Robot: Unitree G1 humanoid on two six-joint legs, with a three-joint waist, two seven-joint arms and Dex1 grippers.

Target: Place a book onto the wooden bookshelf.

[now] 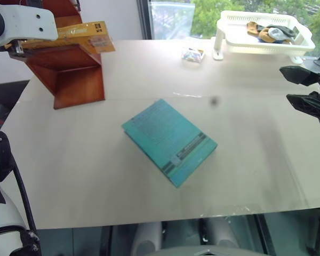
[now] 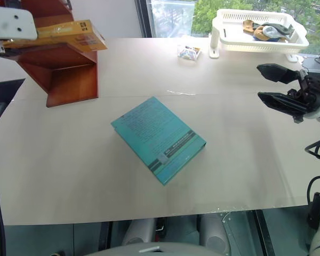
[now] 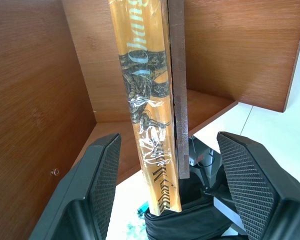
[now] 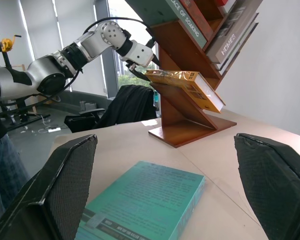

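Book [image 1: 80, 35] lying on wooden bookshelf [image 1: 74, 80] tier; left end effector [image 3: 165, 190] wide, unclamped; right end effector [image 2: 274, 88] wide, empty

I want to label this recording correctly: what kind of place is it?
Probably an office or lab: a large table beside a window, a wooden bookshelf with books, and an office chair.

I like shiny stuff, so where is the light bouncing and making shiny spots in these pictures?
In the left wrist view, white glare streaks run down the glossy spine of the book between the open left pincer fingers. In the right wrist view, its cover glints on the wooden bookshelf. In the left eye view, a bright streak lies on the table behind the teal book.
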